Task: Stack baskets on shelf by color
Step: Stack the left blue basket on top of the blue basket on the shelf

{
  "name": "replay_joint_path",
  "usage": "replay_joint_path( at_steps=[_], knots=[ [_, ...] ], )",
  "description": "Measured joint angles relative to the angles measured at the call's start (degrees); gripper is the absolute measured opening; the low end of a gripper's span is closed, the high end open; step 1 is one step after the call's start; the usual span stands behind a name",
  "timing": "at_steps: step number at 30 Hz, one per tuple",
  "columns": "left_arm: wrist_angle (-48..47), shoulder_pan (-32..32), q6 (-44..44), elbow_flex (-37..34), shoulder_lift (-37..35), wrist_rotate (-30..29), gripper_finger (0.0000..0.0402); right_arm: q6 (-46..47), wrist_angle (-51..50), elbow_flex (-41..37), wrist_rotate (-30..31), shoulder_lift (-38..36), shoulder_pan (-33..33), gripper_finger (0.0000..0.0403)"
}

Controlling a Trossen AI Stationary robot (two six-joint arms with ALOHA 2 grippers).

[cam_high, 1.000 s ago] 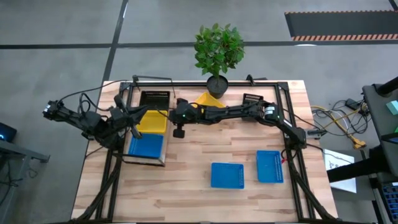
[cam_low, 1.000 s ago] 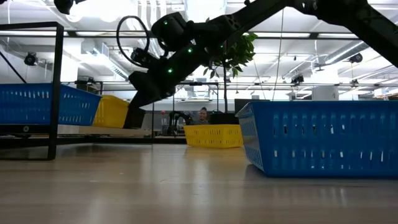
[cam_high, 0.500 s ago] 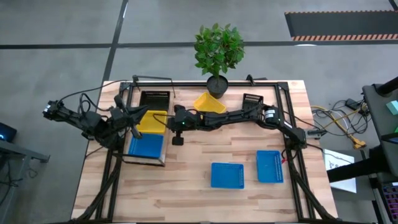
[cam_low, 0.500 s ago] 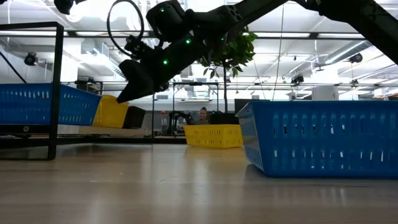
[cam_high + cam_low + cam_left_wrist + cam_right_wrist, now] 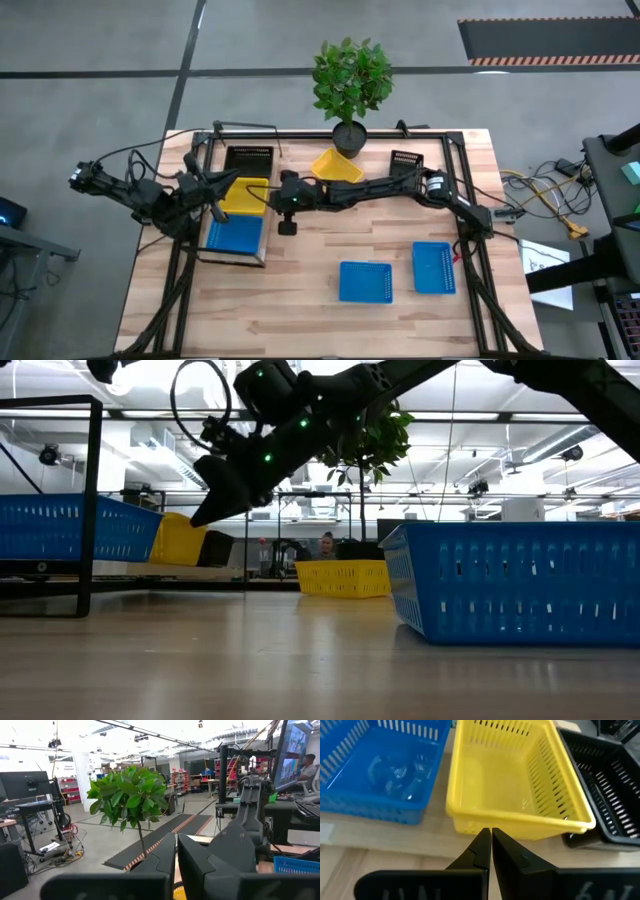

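Note:
The shelf (image 5: 232, 258) lies at the table's left with a black basket (image 5: 248, 159), a yellow basket (image 5: 244, 195) and a blue basket (image 5: 234, 236) in a row on it. My right gripper (image 5: 490, 834) is shut and reaches in from the table's right. Its tips stand at the yellow basket's (image 5: 512, 775) right-hand wall, raised above the shelf in the low view (image 5: 197, 518). My left gripper (image 5: 176, 851) is shut and empty and waits at the shelf's left side (image 5: 208, 196). A second yellow basket (image 5: 335, 165) lies tilted near the plant pot. My right gripper's shut fingertips (image 5: 484, 836) point slantwise down from the table's right at the yellow basket's right-hand wall (image 5: 515, 826). I cannot tell whether they touch it. The basket sits flat on the shelf.
Two blue baskets (image 5: 365, 282) (image 5: 433, 268) lie on the table's near right part. A black basket (image 5: 404, 160) sits at the far edge. A potted plant (image 5: 350, 85) stands at the far middle. Black frame rails run along the table's edges.
My right gripper has moved a little toward the table's near side and has risen from beside the yellow basket on the shelf. It is moving now. The baskets have kept their places.

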Motion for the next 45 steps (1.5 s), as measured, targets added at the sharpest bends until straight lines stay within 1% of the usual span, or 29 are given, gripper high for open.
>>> replay_joint_path(
  at_steps=[6,8,11,14,19,24,27,29,31,35,39,45],
  knots=[
    [0.0,0.0,0.0,0.0,0.0,0.0,0.0003,-0.9,-8.0,-0.3,0.6,-6.3,1.5,0.0008],
    [0.1,0.0,0.0,0.0,0.2,0.0,0.0003,-1.3,-11.6,-1.6,2.8,-8.7,2.7,0.0008],
    [0.2,0.0,-0.1,0.0,0.4,0.0,0.0003,-1.4,-16.1,-4.4,8.1,-12.6,4.9,0.0008],
    [0.8,0.0,-0.1,0.3,0.7,0.0,0.0003,-0.1,-17.0,-8.8,12.0,-17.7,7.6,0.0008],
    [4.4,0.0,-0.1,0.3,2.2,0.0,0.0003,6.0,-18.6,-17.7,12.0,-26.8,11.4,0.0008],
    [6.6,0.0,-0.2,0.7,5.1,0.3,0.0003,9.5,-19.2,-26.7,12.0,-35.9,15.7,0.0008],
    [10.0,0.0,-0.2,1.0,7.6,1.6,0.0003,11.6,-19.2,-32.0,11.7,-40.8,18.5,0.0008],
    [13.4,0.0,-0.2,1.1,9.7,4.1,0.0003,11.9,-19.1,-35.3,11.8,-43.8,20.3,0.0008],
    [16.9,0.0,-0.2,1.1,12.0,7.3,0.0003,11.6,-16.6,-38.7,12.0,-46.8,21.6,0.0008],
    [21.4,0.0,-1.5,1.6,18.1,12.2,0.0003,7.4,-4.3,-47.6,12.0,-52.1,22.7,0.0009],
    [21.8,0.0,-3.9,5.6,24.7,12.7,0.0003,2.3,4.3,-55.3,12.1,-56.6,22.1,0.0008],
    [15.8,-0.1,-8.8,13.2,34.6,13.4,0.0003,-3.8,15.9,-63.5,12.1,-63.1,19.2,0.0008]
  ],
)
